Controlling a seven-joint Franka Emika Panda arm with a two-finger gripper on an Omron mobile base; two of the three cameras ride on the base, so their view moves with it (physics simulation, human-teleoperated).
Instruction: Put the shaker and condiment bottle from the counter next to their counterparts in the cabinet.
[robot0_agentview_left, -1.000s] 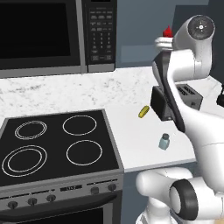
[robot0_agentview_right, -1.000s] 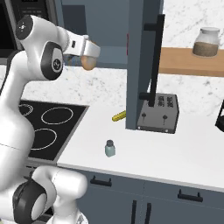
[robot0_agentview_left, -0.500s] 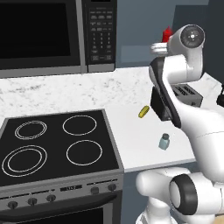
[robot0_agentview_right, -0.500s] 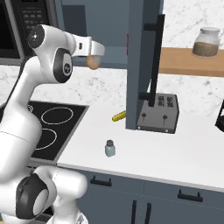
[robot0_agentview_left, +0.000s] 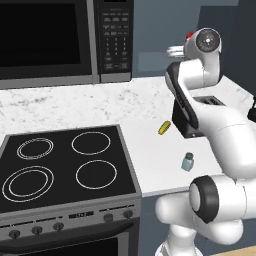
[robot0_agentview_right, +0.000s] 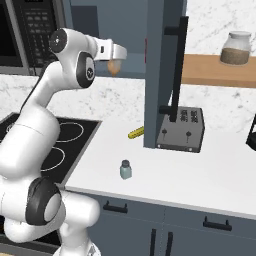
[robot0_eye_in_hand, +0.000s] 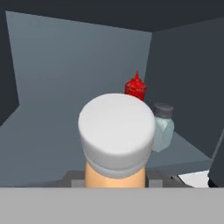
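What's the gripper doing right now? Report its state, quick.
Gripper: shut on the condiment bottle, held up at the open cabinet.

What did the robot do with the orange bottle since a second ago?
The gripper kept hold of the condiment bottle and carried it further toward the open cabinet; nothing was picked up or let go. The shaker, the yellow item and the toaster stayed put on the counter.

condiment bottle (robot0_eye_in_hand: 116, 140) white cap close up | behind: red squeeze bottle (robot0_eye_in_hand: 135, 88), shaker (robot0_eye_in_hand: 162, 127) on cabinet (robot0_eye_in_hand: 65, 78) shelf
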